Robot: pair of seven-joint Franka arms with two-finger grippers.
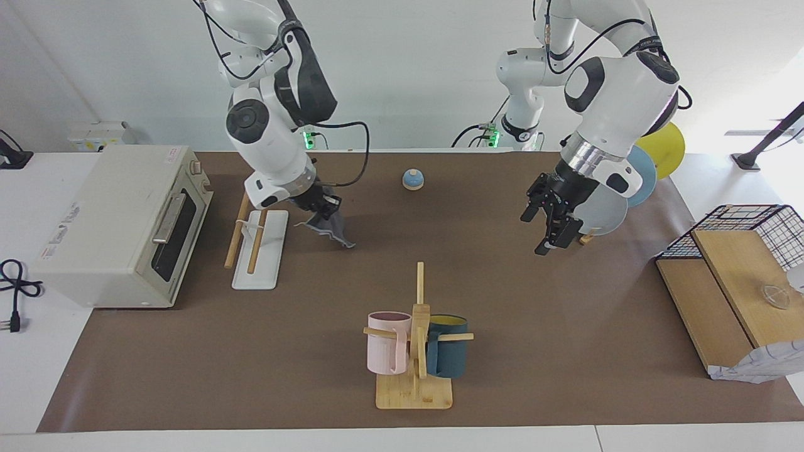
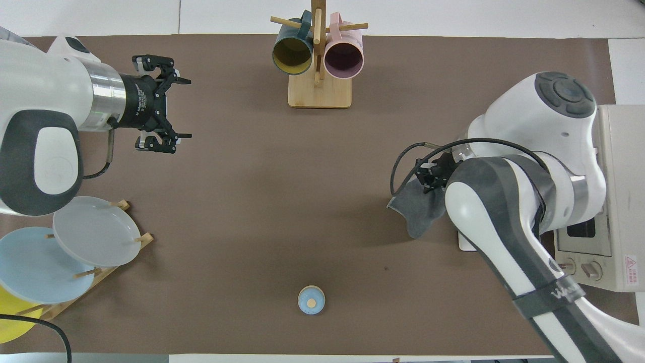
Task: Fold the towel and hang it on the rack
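Illumination is bright and even; shadows beneath objects are soft. Overexposure occurs at upper right in the facing view.

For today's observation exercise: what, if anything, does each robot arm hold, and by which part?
The right gripper holds the thin dark grey cloth towel by its upper edge, the rest hanging down. The left gripper holds nothing.

Setting: robotics laboratory arranged as a mock kitchen — two fixed white arms behind a counter [image 1: 565,376] covered by a brown mat, against a bare white wall. Kitchen props: toaster oven [image 1: 119,226], mug stand [image 1: 416,351], plate stand [image 2: 75,252] beneath the left end effector [image 1: 549,229].
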